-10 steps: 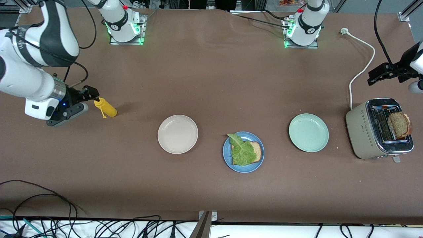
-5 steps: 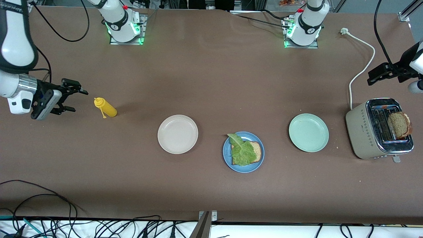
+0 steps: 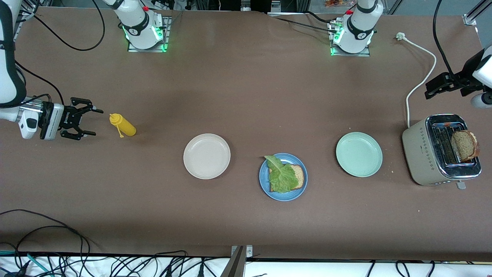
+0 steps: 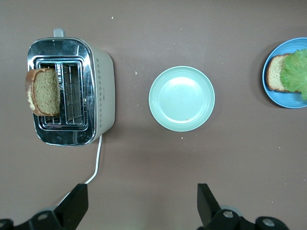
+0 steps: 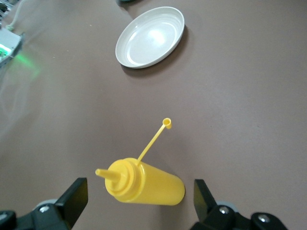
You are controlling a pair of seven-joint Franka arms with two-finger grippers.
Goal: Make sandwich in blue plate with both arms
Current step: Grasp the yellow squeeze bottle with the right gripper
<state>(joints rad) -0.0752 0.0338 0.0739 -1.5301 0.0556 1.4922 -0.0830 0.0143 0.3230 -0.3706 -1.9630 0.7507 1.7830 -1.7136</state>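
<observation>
While the round blue plate (image 3: 283, 177) mid-tabletop holds one bread slice (image 3: 296, 176) under lettuce (image 3: 280, 175) | second tan slice (image 3: 464, 145) upright in the cream toaster (image 3: 430, 154), left-arm edge | left tool (image 3: 442, 85) nearest, wide open, empty | right tool (image 3: 85, 122) open, empty beside the yellow squeeze bottle (image 3: 123, 125)

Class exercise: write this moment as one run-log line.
right gripper: open, beside yellow bottle | left gripper: open, above toaster | blue plate: bread slice plus lettuce | second slice: in toaster
</observation>
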